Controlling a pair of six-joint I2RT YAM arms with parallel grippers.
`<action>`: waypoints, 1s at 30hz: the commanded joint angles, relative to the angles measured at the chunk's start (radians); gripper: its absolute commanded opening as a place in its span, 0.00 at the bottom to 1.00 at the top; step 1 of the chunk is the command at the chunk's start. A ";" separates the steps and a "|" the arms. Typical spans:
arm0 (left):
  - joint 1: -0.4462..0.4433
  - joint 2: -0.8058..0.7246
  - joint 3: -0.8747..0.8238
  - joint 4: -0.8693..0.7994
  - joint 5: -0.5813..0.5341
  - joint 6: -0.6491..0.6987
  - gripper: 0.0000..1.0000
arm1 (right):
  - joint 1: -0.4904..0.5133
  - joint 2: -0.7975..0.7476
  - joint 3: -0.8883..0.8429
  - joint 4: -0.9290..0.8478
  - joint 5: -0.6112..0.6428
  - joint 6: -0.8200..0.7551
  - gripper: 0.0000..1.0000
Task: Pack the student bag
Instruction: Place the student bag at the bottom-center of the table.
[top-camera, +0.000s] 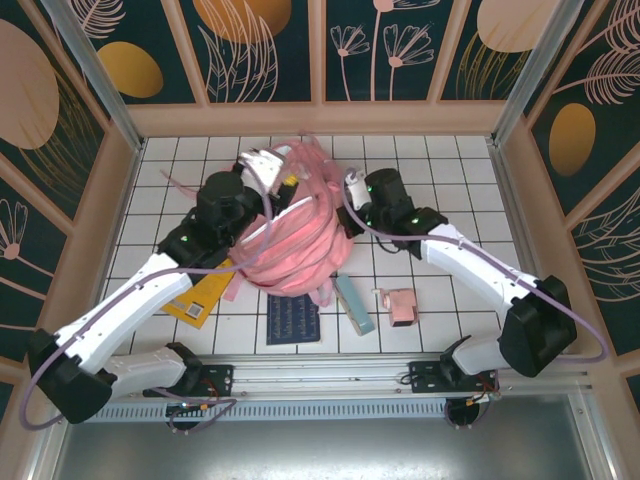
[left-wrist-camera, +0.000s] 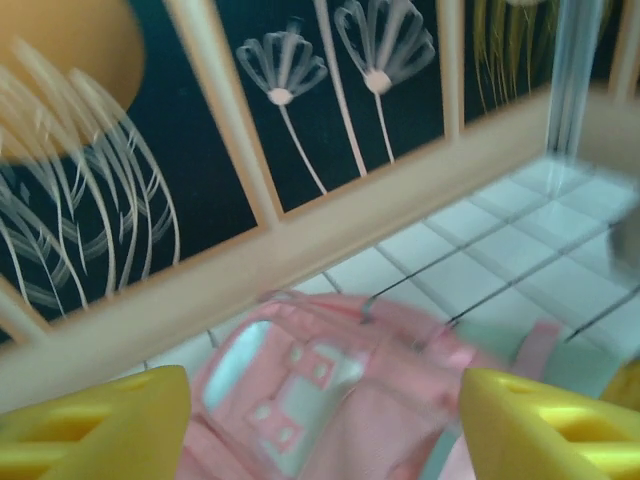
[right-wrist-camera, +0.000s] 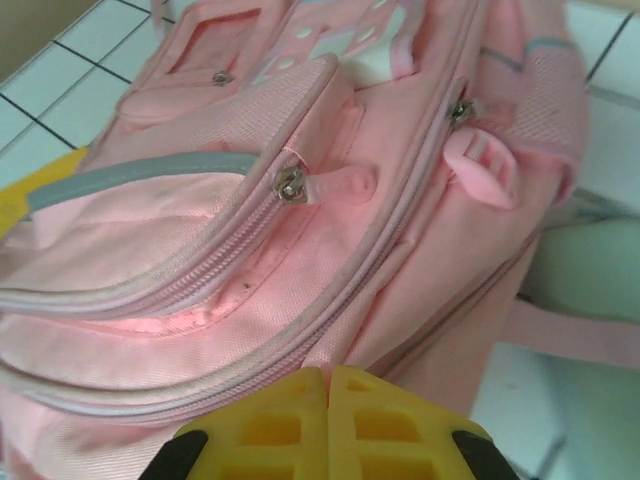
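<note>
The student bag (top-camera: 295, 240), a big soft pink backpack, stands bunched up in the middle of the tiled table. My left gripper (top-camera: 265, 175) hovers over its far top, open, with the yellow fingers (left-wrist-camera: 120, 420) wide apart. Between them lies the bag's front with the pale-blue patch (left-wrist-camera: 300, 400), blurred. My right gripper (top-camera: 350, 190) is at the bag's right side. In the right wrist view the gripper (right-wrist-camera: 328, 375) is shut, pinching a fold of pink fabric just below a zipper seam of the bag (right-wrist-camera: 250, 250). The zip pulls (right-wrist-camera: 292, 185) sit closed along the pockets.
In front of the bag lie a yellow book (top-camera: 200, 297), a dark blue notebook (top-camera: 294, 318), a pale blue long case (top-camera: 354, 303) and a small pink item (top-camera: 402, 306). Wooden-framed patterned walls (top-camera: 320, 115) enclose the table on three sides.
</note>
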 joint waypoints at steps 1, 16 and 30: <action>0.008 -0.014 0.093 -0.213 -0.005 -0.414 0.65 | 0.056 -0.032 -0.062 0.256 -0.062 0.208 0.00; 0.016 -0.131 -0.171 -0.612 0.171 -1.550 0.78 | 0.293 0.066 -0.175 0.412 0.050 0.276 0.00; 0.151 -0.197 -0.393 -0.400 0.168 -1.650 0.59 | 0.369 0.092 -0.219 0.436 0.092 0.227 0.00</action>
